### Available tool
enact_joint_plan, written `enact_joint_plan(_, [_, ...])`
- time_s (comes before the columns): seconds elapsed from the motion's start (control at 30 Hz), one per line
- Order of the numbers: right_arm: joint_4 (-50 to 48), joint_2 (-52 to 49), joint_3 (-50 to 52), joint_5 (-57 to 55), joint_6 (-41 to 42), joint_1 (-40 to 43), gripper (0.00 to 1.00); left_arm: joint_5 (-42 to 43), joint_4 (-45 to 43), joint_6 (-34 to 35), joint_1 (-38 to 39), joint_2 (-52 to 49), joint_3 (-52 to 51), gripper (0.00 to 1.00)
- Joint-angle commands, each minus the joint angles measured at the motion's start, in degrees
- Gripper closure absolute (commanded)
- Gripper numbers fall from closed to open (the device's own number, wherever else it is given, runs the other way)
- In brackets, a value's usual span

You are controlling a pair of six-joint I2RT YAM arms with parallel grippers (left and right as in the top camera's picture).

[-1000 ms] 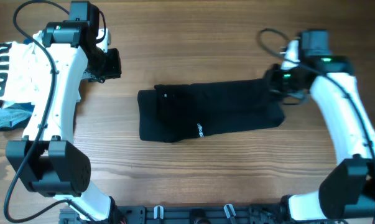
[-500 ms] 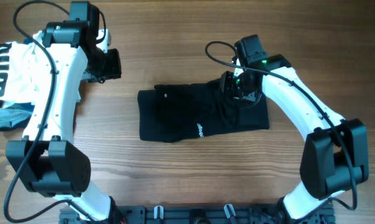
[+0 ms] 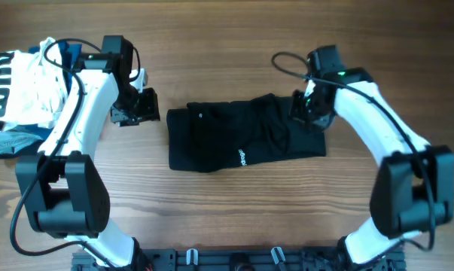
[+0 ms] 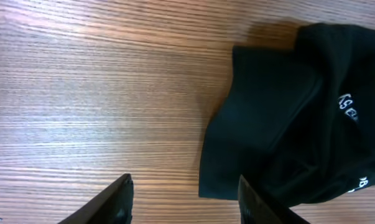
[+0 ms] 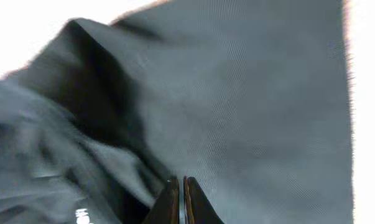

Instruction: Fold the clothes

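We see the plain black short-sleeved shirt of soft fabric [image 3: 242, 135] lying in the middle of the light wooden desk [image 3: 234, 211], folded into a rough rectangle that runs left to right, with its small white label [image 3: 242, 156] showing near the front edge. The right end of the bundle is more rumpled than the left. The left gripper [image 3: 145, 107] hangs just off the shirt's left edge, over bare wood; in its wrist view its two fingers stand apart with nothing between them [image 4: 184, 204], and the shirt's folded corner [image 4: 268, 124] lies just beyond them and to one side, not touching. The right gripper [image 3: 306, 113] sits over the shirt's right end. Seen from its own wrist, its fingers are pressed together [image 5: 180, 198] with only a thin slit between them, and dark cloth fills the view beneath — we cannot tell whether any fabric is pinched in that slit. At the far left edge of the desk, well apart from the shirt, lies a crumpled white garment with black stripes [image 3: 8, 83], and just in front of it a bit of blue cloth [image 3: 4, 143].
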State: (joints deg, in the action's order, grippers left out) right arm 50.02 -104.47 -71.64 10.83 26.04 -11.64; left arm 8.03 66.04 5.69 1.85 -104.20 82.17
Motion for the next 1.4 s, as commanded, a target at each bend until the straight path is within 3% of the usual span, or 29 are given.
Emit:
enact_joint_plan(0.0, [-3.0,-6.5,1.6,13.5,-13.0,-3.8,0.96,1.1,-1.0,0.0,0.0,0.0,-0.2,0.44])
enact_joint_plan(0.1, [-2.9,-9.0,1.6,18.4,-16.0,-7.0,0.95,1.1,-1.4,0.0,0.0,0.0,-0.2,0.41])
enact_joint_plan(0.17, [-2.9,-8.9,1.6,24.9,-26.1,-9.4,0.96,1.2,-1.4,0.0,0.0,0.0,-0.2,0.37])
enact_joint_plan(0.23, [-3.2,-6.2,1.4,24.4,-29.1,-10.3,0.96,1.2,-1.4,0.0,0.0,0.0,-0.2,0.34])
enact_joint_plan(0.37, [-4.6,1.9,1.4,11.4,-22.3,-9.0,0.95,4.7,-1.4,-0.1,0.0,0.0,-0.6,0.3])
enact_joint_plan(0.5, [-2.9,8.8,1.4,-1.1,-11.9,-5.6,0.86,6.3,-2.3,-0.1,0.5,-0.1,-1.0,0.27])
enact_joint_plan(0.73, [2.2,5.7,2.2,-4.9,-3.4,-1.0,0.83,14.7,-12.8,-1.0,1.8,-0.2,-10.1,0.14])
enact_joint_plan(1.07, [1.0,-2.1,4.8,-0.5,-5.1,0.0,0.86,15.1,-30.6,-2.5,2.1,-2.5,-24.2,0.12])
enact_joint_plan(1.17, [0.2,-2.1,4.8,-0.5,-5.0,0.0,0.85,16.2,-33.5,-2.5,3.7,-4.6,-25.1,0.16])
enact_joint_plan(1.27, [0.1,-2.1,4.8,-0.5,-5.0,0.0,0.86,20.0,-35.3,-4.0,6.4,-7.0,-25.1,0.27])
enact_joint_plan(1.3, [0.0,-2.1,4.8,-0.5,-5.0,0.0,0.86,19.8,-35.1,-4.0,7.9,-7.6,-25.1,0.41])
enact_joint_plan(1.37, [0.0,-2.1,4.8,-0.5,-5.0,0.0,0.86,19.3,-34.8,-4.0,8.7,-7.7,-25.1,0.55])
